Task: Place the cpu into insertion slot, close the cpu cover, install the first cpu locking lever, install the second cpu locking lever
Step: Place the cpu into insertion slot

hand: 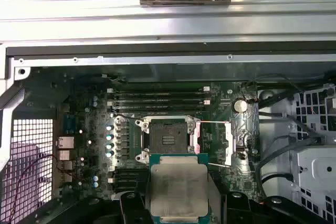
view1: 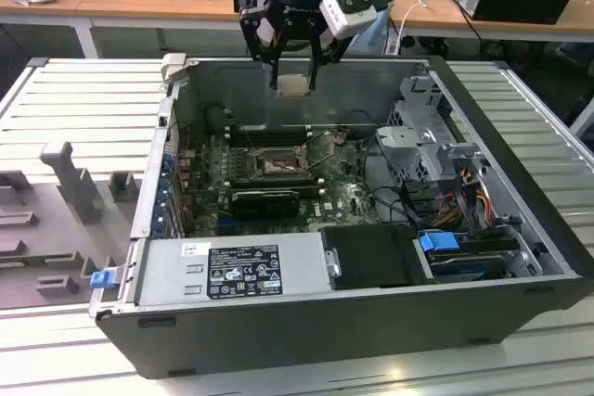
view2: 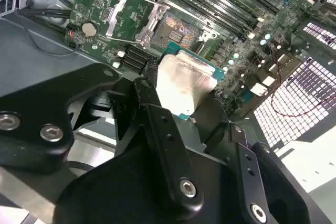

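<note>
Cpu [hand: 178, 188] sits clamped by two opposite edges between the black fingers [view2: 157, 124] of the gripper [view1: 293, 79], pale metal top towards the wrist cameras, green rim showing around it. In the exterior view it hangs in the air over the open computer case [view1: 371, 322], near the case's far wall, well above the green motherboard [view1: 345, 198] and touching nothing but the fingers. Insertion slot [hand: 167, 140] is bare: dark contact field exposed inside its silvery rim, nothing seated in it. Cpu cover [hand: 218, 142] is swung open on its hinge and lies beside the slot, on the side of the round coin cell [hand: 240, 105]. Long black memory slots [hand: 157, 98] run along another side of the slot. Case stands on a ribbed metal table [view1: 74, 99]
</note>
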`<state>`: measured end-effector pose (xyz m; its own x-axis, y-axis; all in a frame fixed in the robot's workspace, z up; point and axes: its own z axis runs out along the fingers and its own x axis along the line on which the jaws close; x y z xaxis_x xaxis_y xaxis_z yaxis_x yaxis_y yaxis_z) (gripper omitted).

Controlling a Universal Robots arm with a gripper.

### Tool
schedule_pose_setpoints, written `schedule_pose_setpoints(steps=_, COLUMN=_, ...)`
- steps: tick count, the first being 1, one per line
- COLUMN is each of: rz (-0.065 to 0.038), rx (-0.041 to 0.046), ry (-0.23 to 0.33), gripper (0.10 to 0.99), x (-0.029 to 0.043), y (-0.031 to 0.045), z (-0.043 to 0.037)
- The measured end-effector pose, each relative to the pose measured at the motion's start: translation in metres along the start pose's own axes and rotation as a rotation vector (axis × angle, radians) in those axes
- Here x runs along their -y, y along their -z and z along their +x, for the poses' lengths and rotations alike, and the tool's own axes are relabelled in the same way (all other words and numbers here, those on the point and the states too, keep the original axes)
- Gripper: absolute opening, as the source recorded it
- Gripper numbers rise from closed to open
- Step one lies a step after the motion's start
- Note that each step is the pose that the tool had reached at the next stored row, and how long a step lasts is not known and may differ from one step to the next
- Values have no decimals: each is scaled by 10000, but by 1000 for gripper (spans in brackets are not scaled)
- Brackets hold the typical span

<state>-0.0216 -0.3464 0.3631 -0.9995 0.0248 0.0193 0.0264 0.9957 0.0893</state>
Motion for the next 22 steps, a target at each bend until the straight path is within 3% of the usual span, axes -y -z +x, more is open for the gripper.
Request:
schedule_pose_setpoints(steps=5, rz=-5, rx=21, ry=-237, gripper=529, x=0, y=0, z=0)
schedule_pose_setpoints(steps=13, rz=-22, rx=103, ry=-1160, gripper=529, x=0, y=-2, z=0)
schedule_pose_setpoints(steps=20, rz=-23, rx=109, ry=-1271, gripper=529, x=1, y=-11, z=0)
schedule_pose_setpoints(steps=22, rz=-31, rx=136, ry=-1571, gripper=529, x=1, y=-12, z=0)
